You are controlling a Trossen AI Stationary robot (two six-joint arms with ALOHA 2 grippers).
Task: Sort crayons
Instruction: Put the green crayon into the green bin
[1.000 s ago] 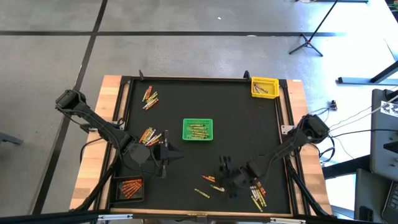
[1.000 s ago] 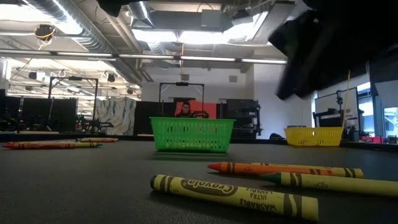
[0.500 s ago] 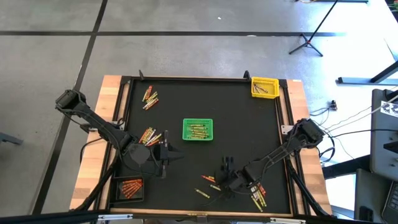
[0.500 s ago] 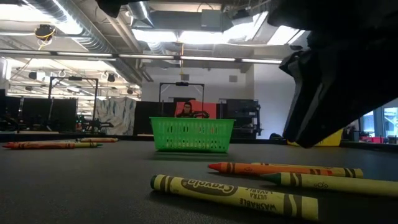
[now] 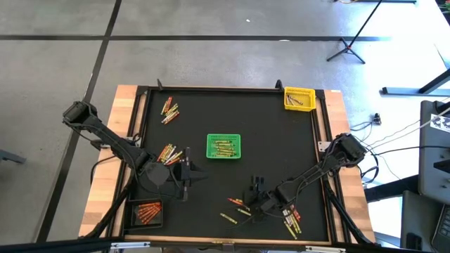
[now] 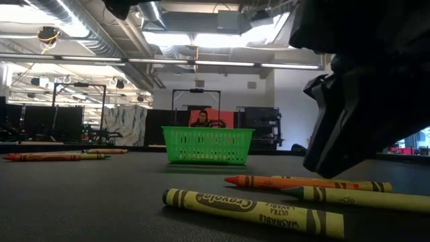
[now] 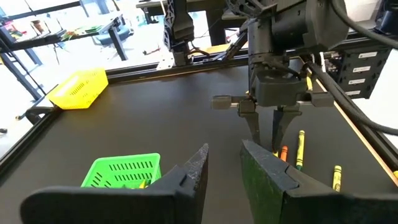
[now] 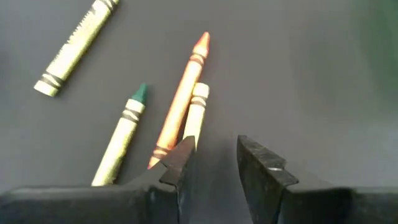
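Observation:
Crayons lie in loose groups on the black mat [image 5: 281, 140]. One group [image 5: 235, 207] is at the near side: an orange crayon [image 8: 183, 99], a pale yellow one [image 8: 196, 115], a green-tipped one [image 8: 121, 134] and an olive one [image 8: 74, 46]. My right gripper [image 8: 214, 149] is open and slants down just over the pale yellow crayon's near end; whether it touches, I cannot tell. In the low view its finger [image 6: 336, 134] stands close above the orange crayon [image 6: 302, 182]. My left gripper [image 7: 224, 165] waits open over the mat's left half [image 5: 186, 176], holding nothing.
A green basket [image 5: 223, 146] holding crayons stands mid-mat, a yellow basket [image 5: 299, 98] at the far right corner, and a black basket [image 5: 146, 212] with red-orange crayons at the near left. More crayon piles lie far left [image 5: 169, 110], left [image 5: 167, 152] and near right [image 5: 292, 221].
My right gripper has come down toward the crayons near the table's near edge, rolling a little as it sank. Its fingers have kept the same gap. The crayons have not moved.

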